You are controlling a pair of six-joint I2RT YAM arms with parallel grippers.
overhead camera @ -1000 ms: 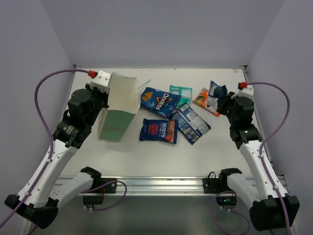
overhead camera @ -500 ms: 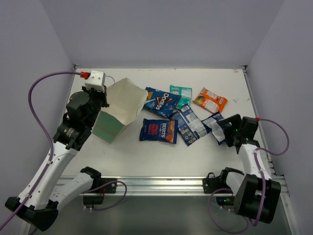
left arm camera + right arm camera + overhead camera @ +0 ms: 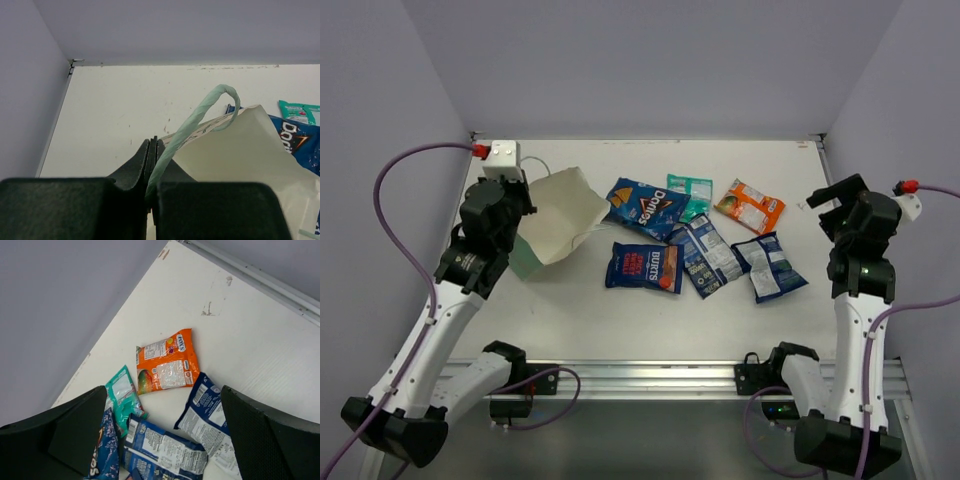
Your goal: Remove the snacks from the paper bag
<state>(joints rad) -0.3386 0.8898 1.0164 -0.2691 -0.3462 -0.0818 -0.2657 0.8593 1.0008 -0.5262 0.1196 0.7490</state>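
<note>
Left jaws: pressed fully together, pinching the mint-green string handle (image 3: 200,117) of the paper bag (image 3: 560,215). In the left wrist view the handle loops up out of the jaws and arcs over the bag's cream upper edge.

Right jaws: spread wide, holding nothing. The two dark fingers (image 3: 65,435) frame the right wrist view, with the packets showing on the surface (image 3: 620,320) between them. In the top view these jaws are raised at the right side, apart from every packet.

Paper bag: left part of the surface, hanging from the left jaws and tilted, with its open mouth and cream inside facing up and right. Its green lower part is down toward the near left. Cannot tell whether it touches the surface.

Snacks: all six lie flat on the surface, outside the bag, in a loose cluster from centre to right.
- Doritos packet (image 3: 645,207): just right of the bag's upper corner.
- Teal-green packet (image 3: 690,193): behind it, overlapping its right edge.
- Orange packet (image 3: 750,206): far right of the group, lying alone.
- Blue packet with red label (image 3: 644,267): nearest the arms, centre.
- Dark blue packet (image 3: 708,253): lies diagonally, its edge against the red-label one.
- Last blue packet (image 3: 770,266): just beside the dark blue one, on its right.
</note>
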